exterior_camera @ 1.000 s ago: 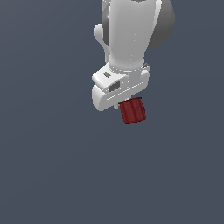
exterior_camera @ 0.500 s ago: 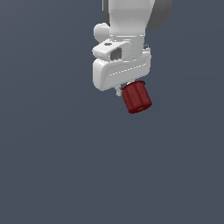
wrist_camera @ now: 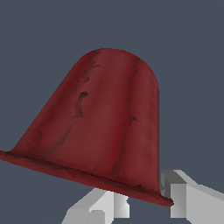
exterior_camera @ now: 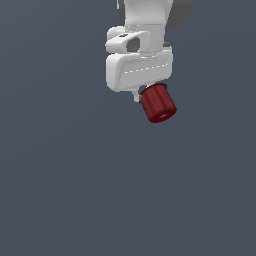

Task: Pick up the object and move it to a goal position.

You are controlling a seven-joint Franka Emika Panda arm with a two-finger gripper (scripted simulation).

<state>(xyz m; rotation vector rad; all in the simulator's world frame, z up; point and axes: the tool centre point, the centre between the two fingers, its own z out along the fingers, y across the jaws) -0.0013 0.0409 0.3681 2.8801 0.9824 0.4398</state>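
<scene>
Red ribbed cylinder [exterior_camera: 158, 104] hung tilted just beneath the white gripper [exterior_camera: 141, 95] in the exterior view, its lower end face turned downward and toward the exterior view's right, with a small dark hole visible in that face. Its upper end sat against the underside of the gripper body, and a short white fingertip [exterior_camera: 136, 96] showed just beside it on the exterior view's left. The cylinder was off any surface, with only the plain grey-blue background around and below it. The gripper was clamped on the cylinder, holding it up in the air near the top of the exterior view.

In the wrist view the cylinder [wrist_camera: 103, 127] filled most of the picture, dark red with faint streaks down its side and a flared rim along its near edge. Two pale grey fingers [wrist_camera: 107, 205] appeared at that rim, touching it, one on each side. The cylinder was narrower than the gripper body above it.
</scene>
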